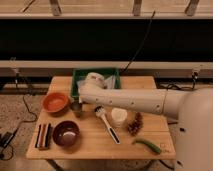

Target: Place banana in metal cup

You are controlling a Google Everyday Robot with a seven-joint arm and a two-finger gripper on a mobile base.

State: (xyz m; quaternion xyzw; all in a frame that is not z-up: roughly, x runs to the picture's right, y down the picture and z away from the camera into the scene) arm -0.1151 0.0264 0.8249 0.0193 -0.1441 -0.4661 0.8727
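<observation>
The wooden surface [95, 145] carries plenty, so take the dark bowl [66, 133] as the landmark. Behind it sits the orange bowl [55, 102]; behind and to its right, the metal cup [76, 106], with the gripper [82, 96] right above it. Left of it lie dark bars [43, 135]. Off to its right: white-handled utensil [107, 125], white container [119, 116], pine cone [135, 124], green vegetable [147, 145]. Far back, a green bin [79, 80]

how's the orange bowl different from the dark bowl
The orange bowl is bright orange and sits at the table's left edge; the dark bowl is maroon-brown, nearer the front edge. The orange bowl lies closer to the gripper and the metal cup. Both are round, upright and look similar in size.
</observation>
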